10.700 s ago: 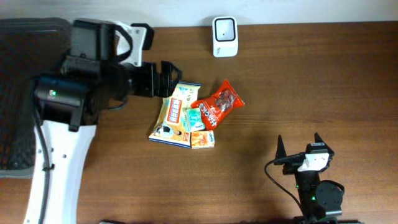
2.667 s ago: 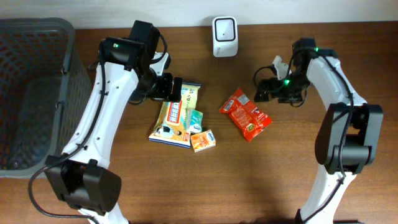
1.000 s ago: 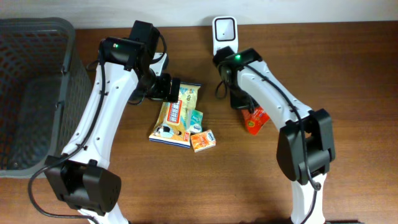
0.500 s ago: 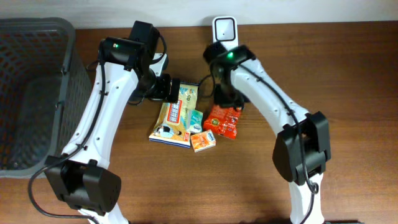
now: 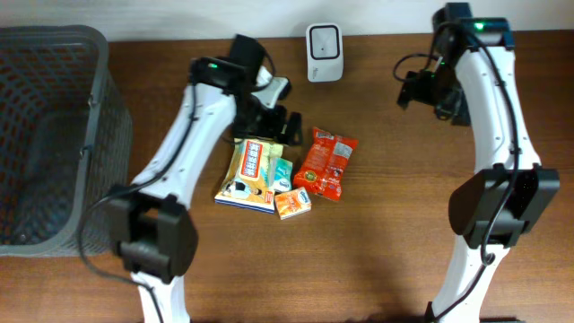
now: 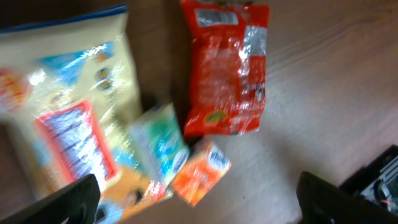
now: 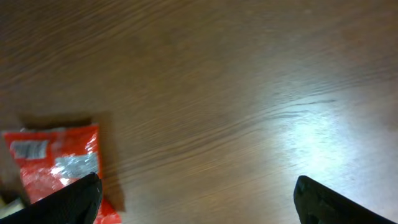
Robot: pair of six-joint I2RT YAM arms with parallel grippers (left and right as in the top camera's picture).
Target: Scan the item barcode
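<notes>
The left gripper and right gripper both gape empty (fingers wide); the shiny red plastic snack packet lies flat.

I've let go of the red packet: it now lies right of the snack pile. My right gripper swung far right, jaws wide, and my left gripper shifted right.

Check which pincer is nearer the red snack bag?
Left. Left pincer hovers just up-left of the red snack bag; right pincer sits far off to its right, above the table.
</notes>
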